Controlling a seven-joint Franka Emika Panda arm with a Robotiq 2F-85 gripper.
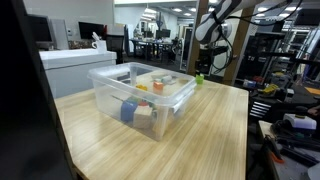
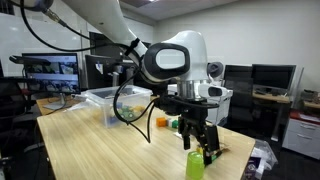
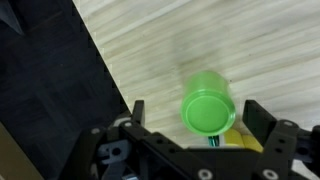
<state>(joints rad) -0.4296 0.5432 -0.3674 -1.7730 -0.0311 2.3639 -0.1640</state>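
The fingers [image 3: 258,115] are being held wide above the green cup [image 3: 208,108] on the bench [image 3: 180,40], a lowering around it being called for.

Exterior views face different ways across shared table [image 1: 210,122]; wrist view close, down past claw [image 3: 195,112]
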